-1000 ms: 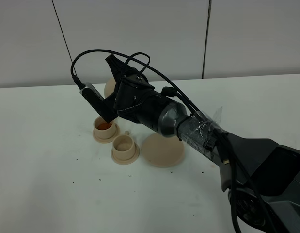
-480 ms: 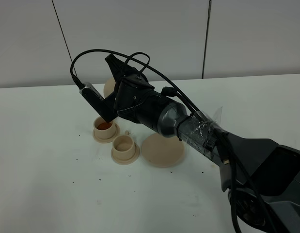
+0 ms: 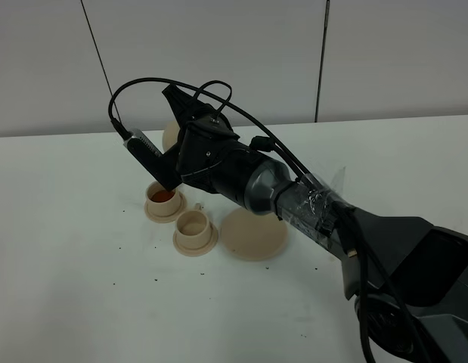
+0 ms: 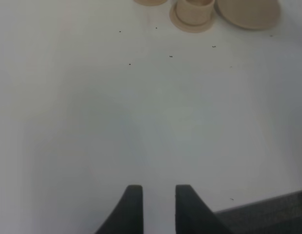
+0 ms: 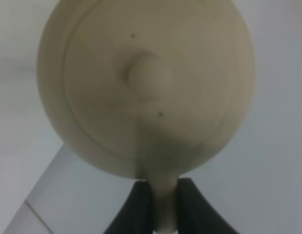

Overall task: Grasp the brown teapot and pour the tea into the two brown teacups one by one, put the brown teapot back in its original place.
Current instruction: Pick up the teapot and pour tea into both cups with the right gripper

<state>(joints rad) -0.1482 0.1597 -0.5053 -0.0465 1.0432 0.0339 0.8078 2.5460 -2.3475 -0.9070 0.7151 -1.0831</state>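
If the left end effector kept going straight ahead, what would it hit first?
Probably the bare table, which the left end effector seems angled down at. The teacup lies farther on, though depth is unclear.

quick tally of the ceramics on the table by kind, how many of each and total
teapot: 1
teacups: 2
small cup saucers: 2
large saucer: 1
total: 6

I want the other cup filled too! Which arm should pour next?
Right. The right tool grips the teapot by its handle, lifted up near the cups. The left tool holds nothing and sits away from them, over bare table.
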